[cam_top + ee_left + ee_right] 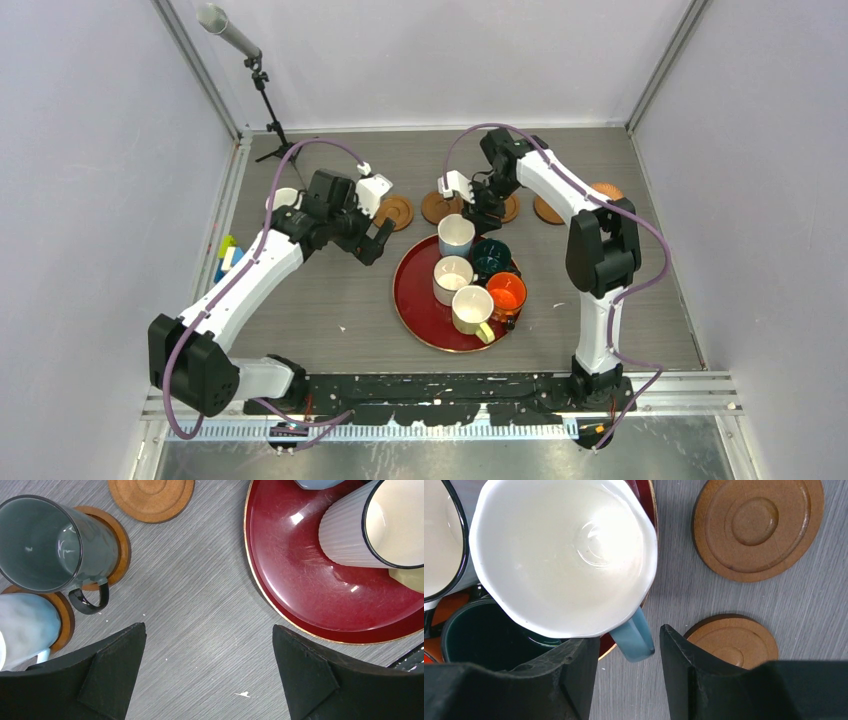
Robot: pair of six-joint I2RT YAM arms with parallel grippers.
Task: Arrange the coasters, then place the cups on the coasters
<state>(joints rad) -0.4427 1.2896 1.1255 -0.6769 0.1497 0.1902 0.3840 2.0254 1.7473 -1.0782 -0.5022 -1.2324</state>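
Right gripper [628,645] straddles the handle of the light blue cup [564,555] on the tray [412,290], far edge; pinching or not, I cannot tell. Left gripper [209,630] hangs spread.

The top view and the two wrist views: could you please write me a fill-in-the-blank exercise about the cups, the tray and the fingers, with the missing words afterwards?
1. The red tray holds ___ cups.
2. The right fingers straddle the ___ of the light blue cup.
3. The dark grey-green cup stands on a ___.
4. The left fingers are open and hold ___.
Missing words: five; handle; coaster; nothing.
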